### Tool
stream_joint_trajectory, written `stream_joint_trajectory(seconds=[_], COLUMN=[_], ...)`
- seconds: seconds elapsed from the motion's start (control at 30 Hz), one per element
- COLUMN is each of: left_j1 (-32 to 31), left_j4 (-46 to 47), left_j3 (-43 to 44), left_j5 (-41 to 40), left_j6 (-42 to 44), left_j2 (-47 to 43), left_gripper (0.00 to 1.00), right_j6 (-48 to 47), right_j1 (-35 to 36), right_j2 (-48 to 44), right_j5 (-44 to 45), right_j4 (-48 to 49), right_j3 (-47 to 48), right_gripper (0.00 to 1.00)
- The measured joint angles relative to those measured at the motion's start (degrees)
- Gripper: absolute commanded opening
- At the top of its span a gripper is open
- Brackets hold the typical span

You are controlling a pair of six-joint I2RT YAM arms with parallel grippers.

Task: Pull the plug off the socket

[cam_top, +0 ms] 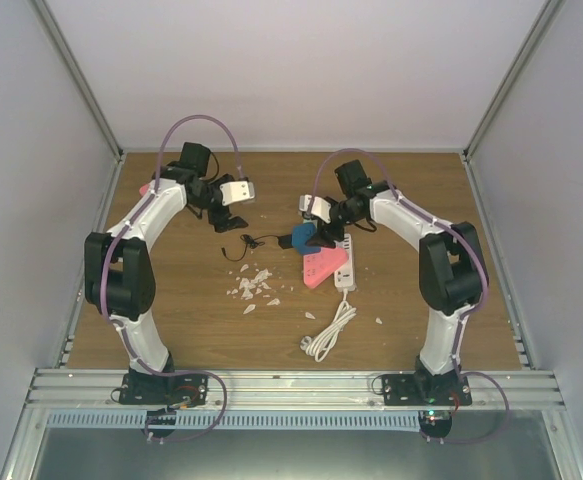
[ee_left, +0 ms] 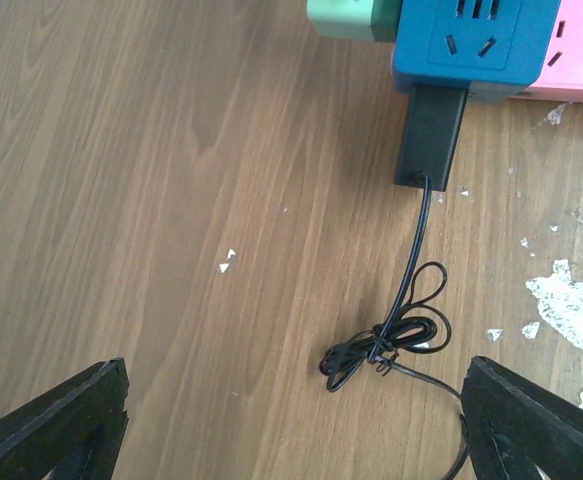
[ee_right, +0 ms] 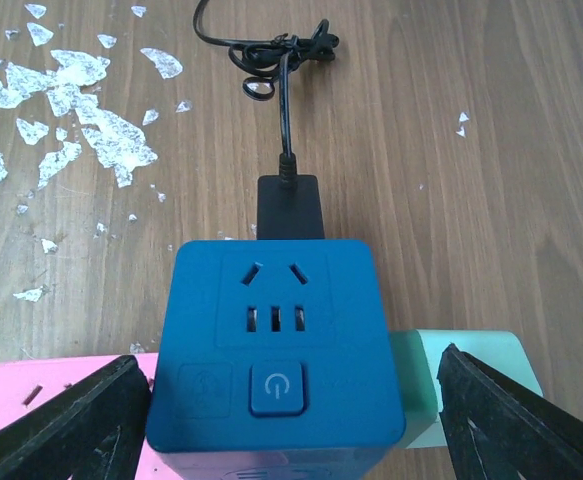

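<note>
Right end effector (ee_right: 289, 358) wide, straddles socket cube (ee_right: 276, 300): clamp it. Left end effector (ee_left: 296, 375) wide, empty: grip black plug (ee_left: 431, 135) (not cord (ee_left: 416, 240)), pull straight.

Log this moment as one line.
plug: seated in blue socket cube | left gripper: open, short of plug | right gripper: open, straddling blue socket cube | pull: not yet done

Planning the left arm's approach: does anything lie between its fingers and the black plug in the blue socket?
Only a knotted coil of black cable lies on the wood table between the open left gripper and the black plug. Nothing else visible blocks the path.
</note>
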Motion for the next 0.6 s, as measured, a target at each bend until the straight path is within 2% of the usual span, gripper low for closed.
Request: stream_joint_trajectory(seconds=[0.3,0.6], left_j1=[-0.31,-0.90], left_j4=[1.44,2.21], left_j3=[-0.55,-1.51], left_j5=[1.18,3.63], left_j6=[-1.46,-3.21], left_j2=[-0.11,-0.11], left_gripper=[0.90,0.89], right_j6=[-0.74,-1.95], right_j1=[1.20,1.90], right_j2=[1.81,2.43], right_j5=[2.34,3.19], right_j4=[-1.81,-2.27], right_j3=[2.10,2.21], right_gripper=[0.74,0.58])
